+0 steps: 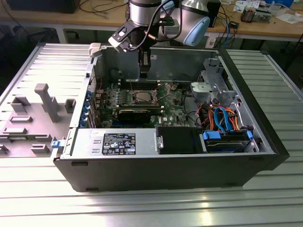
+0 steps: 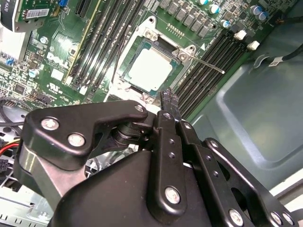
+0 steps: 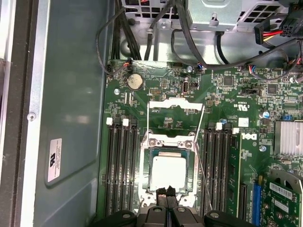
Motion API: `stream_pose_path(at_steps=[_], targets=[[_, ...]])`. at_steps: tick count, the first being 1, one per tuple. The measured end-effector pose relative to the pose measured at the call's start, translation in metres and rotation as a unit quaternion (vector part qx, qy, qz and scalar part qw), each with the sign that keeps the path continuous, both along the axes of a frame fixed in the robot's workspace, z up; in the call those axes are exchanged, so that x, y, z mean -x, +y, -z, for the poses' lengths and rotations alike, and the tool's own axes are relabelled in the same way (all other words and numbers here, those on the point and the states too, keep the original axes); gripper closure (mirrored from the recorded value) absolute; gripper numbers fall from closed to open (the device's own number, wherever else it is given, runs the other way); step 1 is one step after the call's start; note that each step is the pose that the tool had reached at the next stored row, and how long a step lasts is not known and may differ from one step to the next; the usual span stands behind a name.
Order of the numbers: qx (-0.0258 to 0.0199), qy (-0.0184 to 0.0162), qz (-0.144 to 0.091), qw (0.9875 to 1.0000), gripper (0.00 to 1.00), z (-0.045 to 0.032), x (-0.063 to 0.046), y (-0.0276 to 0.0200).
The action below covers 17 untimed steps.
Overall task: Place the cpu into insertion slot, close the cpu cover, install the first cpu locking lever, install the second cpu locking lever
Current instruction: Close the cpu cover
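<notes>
The cpu [image 3: 168, 171] lies flat in the insertion slot [image 3: 152, 141] on the green board, its pale metal top showing. The cpu cover [image 3: 194, 163] stands open at one end of the socket. A thin wire locking lever [image 2: 208, 64] sticks out from the socket's corner over the memory slots. My gripper [image 3: 166, 191] is shut with nothing between its fingers and hangs just above the socket's edge, beside the chip. In the second wrist view the cpu [image 2: 150, 71] sits a short way beyond the gripper [image 2: 167, 100]. In the exterior view the gripper [image 1: 144, 71] hangs over the socket [image 1: 142, 98] inside the open case.
Long black memory slots [image 3: 122, 165] flank the socket on both sides. A grey drive cage [image 1: 213, 82] and coloured cables [image 1: 222, 118] fill the case toward the exterior view's right. The power supply [image 1: 118, 142] lies along the front. A grey fixture [image 1: 42, 101] stands outside the case.
</notes>
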State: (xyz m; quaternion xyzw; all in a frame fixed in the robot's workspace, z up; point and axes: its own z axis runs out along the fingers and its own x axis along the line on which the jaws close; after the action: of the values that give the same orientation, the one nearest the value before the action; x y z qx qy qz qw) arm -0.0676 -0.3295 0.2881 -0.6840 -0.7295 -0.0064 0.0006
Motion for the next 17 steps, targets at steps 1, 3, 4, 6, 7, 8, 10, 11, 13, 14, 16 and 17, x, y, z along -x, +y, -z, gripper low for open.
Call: stream_pose_path(at_steps=[1,3,4,6,7,8,10,11,13,14,16,17], targets=[[-0.0004,0.0,0.0,1.0,0.89,0.0,0.0,0.0],[-0.001,-0.0001,0.0,1.0,0.89,0.0,0.0,0.0],[-0.0015,-0.0001,0.0,1.0,0.89,0.0,0.0,0.0],[-0.0023,-0.0002,0.0,1.0,0.89,0.0,0.0,0.0],[-0.0025,-0.0002,0.0,1.0,0.89,0.0,0.0,0.0],[-0.0029,-0.0002,0.0,1.0,0.89,0.0,0.0,0.0],[-0.0039,-0.0003,0.0,1.0,0.89,0.0,0.0,0.0],[-0.0041,-0.0003,0.0,1.0,0.89,0.0,0.0,0.0],[-0.0047,-0.0003,0.0,1.0,0.89,0.0,0.0,0.0],[-0.0047,-0.0004,0.0,1.0,0.89,0.0,0.0,0.0],[-0.0047,-0.0004,0.0,1.0,0.89,0.0001,-0.0012,0.0],[-0.0047,-0.0003,0.0,1.0,0.89,0.0002,-0.0043,0.0]])
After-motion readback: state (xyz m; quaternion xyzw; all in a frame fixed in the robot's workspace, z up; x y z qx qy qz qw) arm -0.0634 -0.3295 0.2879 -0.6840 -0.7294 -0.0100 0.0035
